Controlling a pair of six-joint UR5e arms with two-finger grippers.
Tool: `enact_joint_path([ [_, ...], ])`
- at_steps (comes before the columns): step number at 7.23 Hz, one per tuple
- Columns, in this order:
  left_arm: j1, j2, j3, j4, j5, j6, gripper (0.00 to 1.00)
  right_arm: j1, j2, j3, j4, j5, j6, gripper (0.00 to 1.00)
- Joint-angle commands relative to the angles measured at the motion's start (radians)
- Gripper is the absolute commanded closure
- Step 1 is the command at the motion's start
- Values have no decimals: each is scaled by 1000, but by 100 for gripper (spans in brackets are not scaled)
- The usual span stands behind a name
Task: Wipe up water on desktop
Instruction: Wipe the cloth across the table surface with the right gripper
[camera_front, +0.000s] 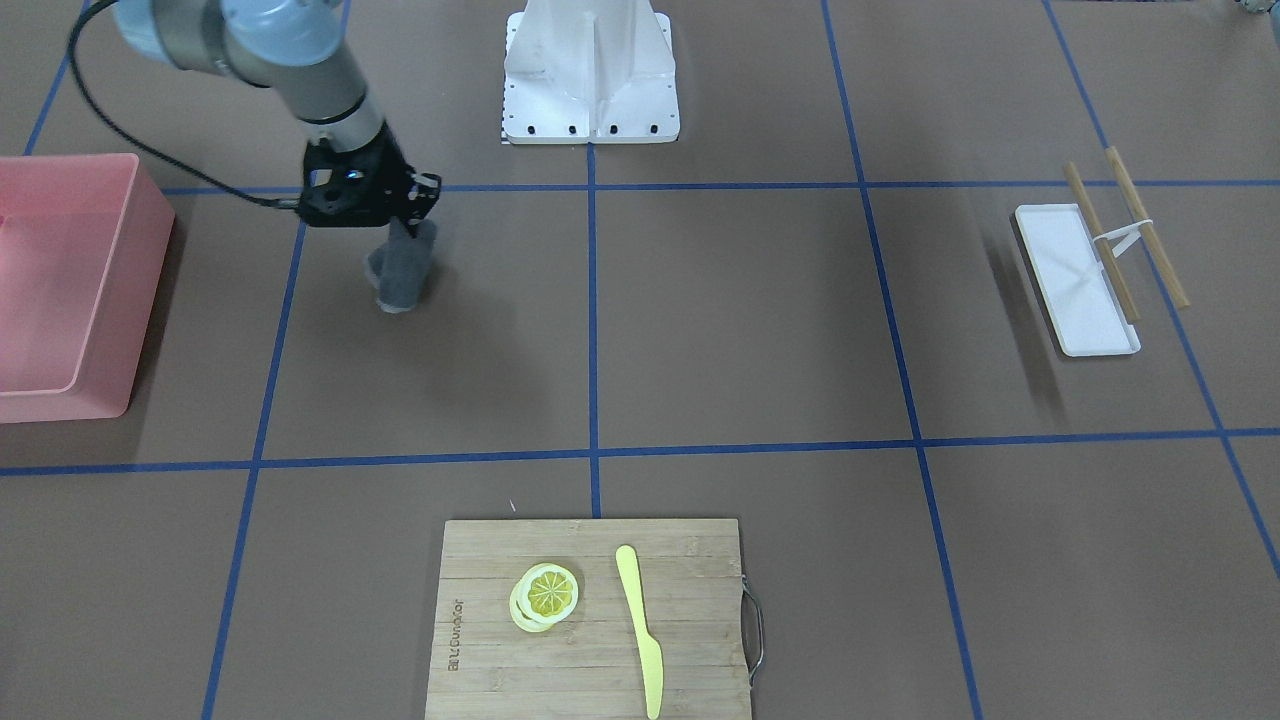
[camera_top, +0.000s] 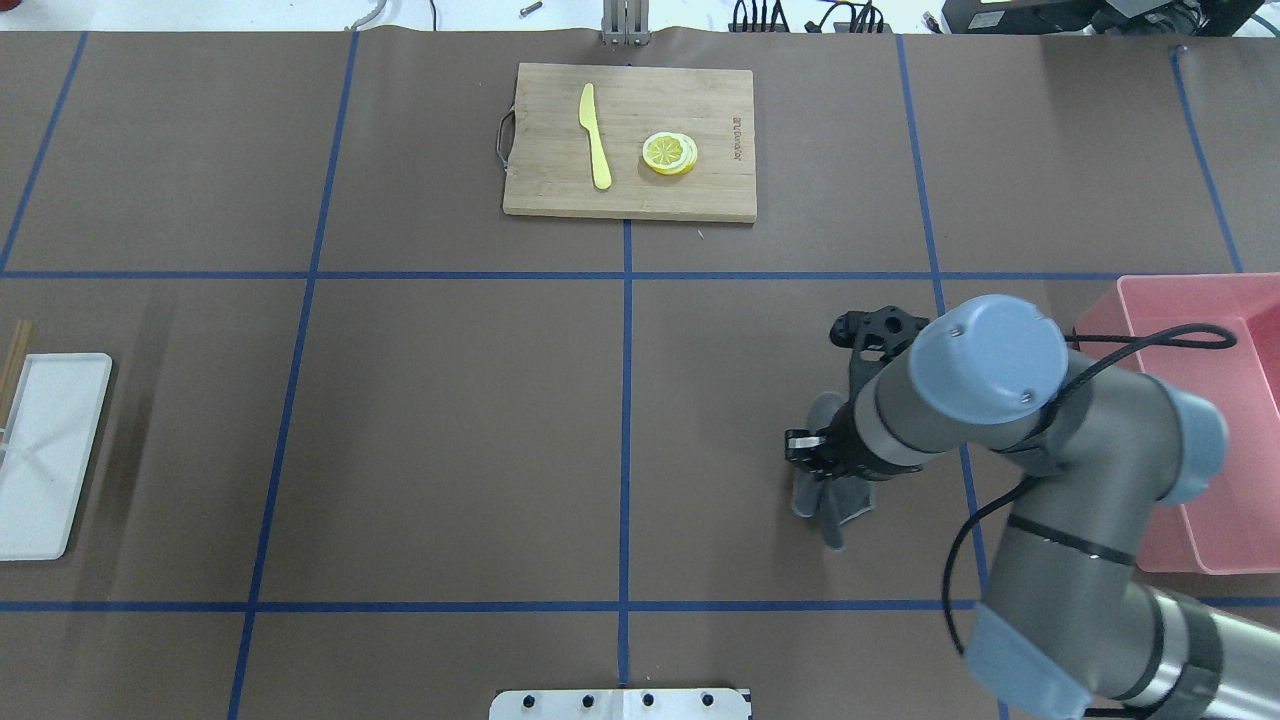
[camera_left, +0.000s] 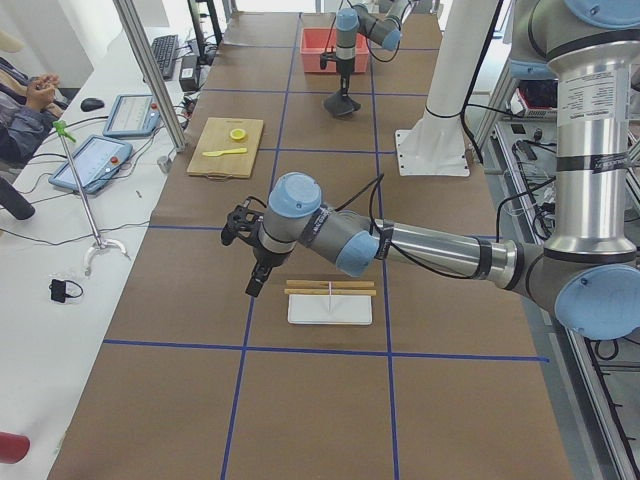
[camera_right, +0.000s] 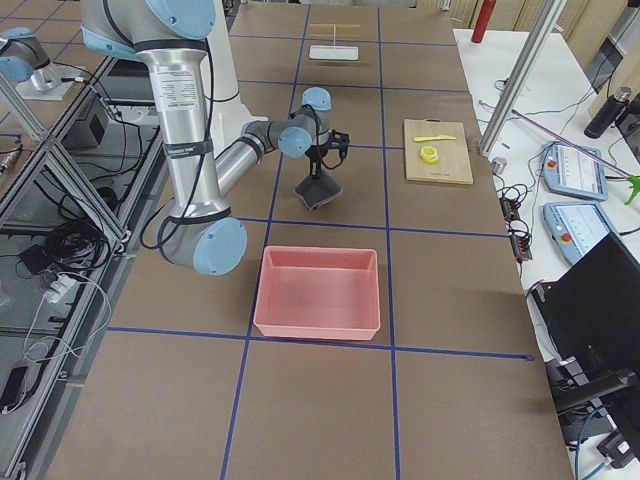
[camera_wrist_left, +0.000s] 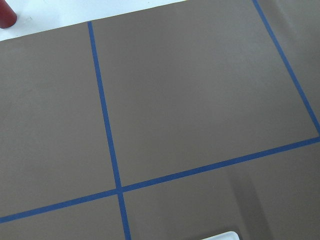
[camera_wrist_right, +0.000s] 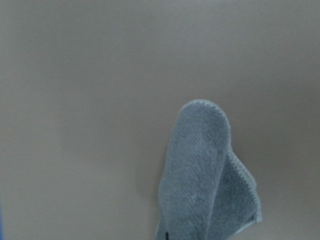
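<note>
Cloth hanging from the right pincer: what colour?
The cloth is plain grey; right wrist-mounted view shows it best.

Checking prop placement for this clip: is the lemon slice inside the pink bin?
No, the lemon slice lies on the bamboo cutting board, beside the yellow knife.

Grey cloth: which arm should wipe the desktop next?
Right. The right gripper holds the grey cloth hanging over the desktop; the left gripper is far off, beside the white tray.
</note>
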Motion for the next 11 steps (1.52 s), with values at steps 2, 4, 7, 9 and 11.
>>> enact_joint_path([
  [2,-2,-1,32,15,49,94,2,-46,57,25,-131,-65,40,100],
  [4,-2,-16,26,121,48,99,2,58,-121,114,-133,-10,-156,100],
  [7,-2,-25,29,127,48,99,2,247,-318,114,-131,78,-490,100],
  [9,-2,-25,25,127,48,99,2,249,-294,108,-133,101,-487,100],
  [11,-2,-27,23,127,48,99,2,121,-92,28,-138,97,-259,100],
])
